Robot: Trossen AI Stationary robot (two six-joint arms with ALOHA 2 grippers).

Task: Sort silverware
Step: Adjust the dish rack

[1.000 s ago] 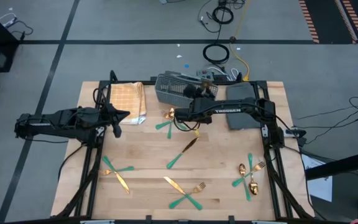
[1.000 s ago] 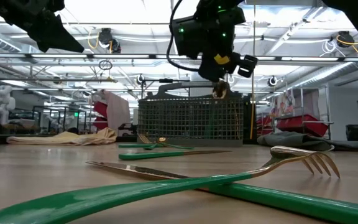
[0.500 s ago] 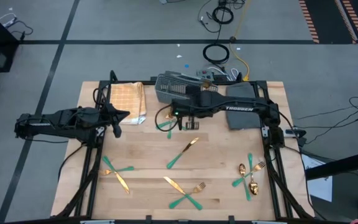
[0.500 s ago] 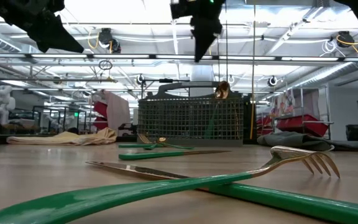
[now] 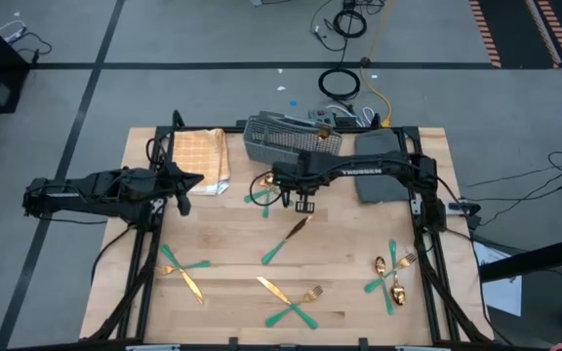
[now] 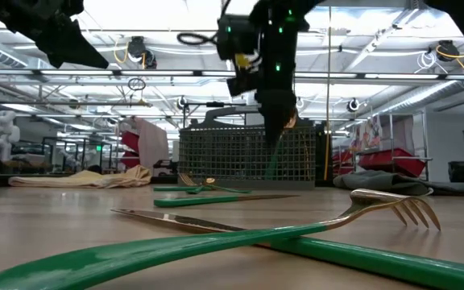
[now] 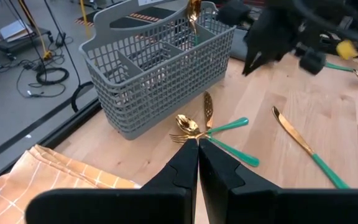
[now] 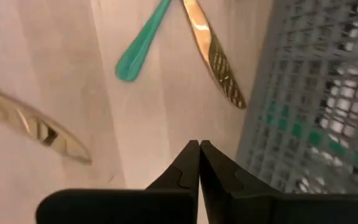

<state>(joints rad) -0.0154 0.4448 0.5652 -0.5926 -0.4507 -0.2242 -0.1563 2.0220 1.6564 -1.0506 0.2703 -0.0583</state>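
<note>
The silverware has gold heads and teal handles. One spoon (image 7: 193, 12) stands upright in the grey basket (image 5: 281, 139). A spoon, fork and knife (image 7: 207, 121) lie crossed just before the basket. A knife (image 5: 289, 239) lies mid-table, and crossed pairs lie at the near left (image 5: 183, 268) and near middle, and two spoons and a fork at the near right (image 5: 390, 273). My right gripper (image 8: 199, 144) is shut on nothing and points down above the bare wood beside the basket (image 5: 303, 203). My left gripper (image 7: 197, 142) is shut and hangs at the left by the cloth.
A tan checked cloth (image 5: 199, 159) lies at the far left beside the basket. A dark grey pad (image 5: 379, 166) lies at the far right under the right arm. Bare wood shows between the groups of cutlery.
My right gripper has come away from above the basket, swung toward the table's left, then toward the near edge, and sunk lower. The spoon that hung below it now stands in the basket on its own.
</note>
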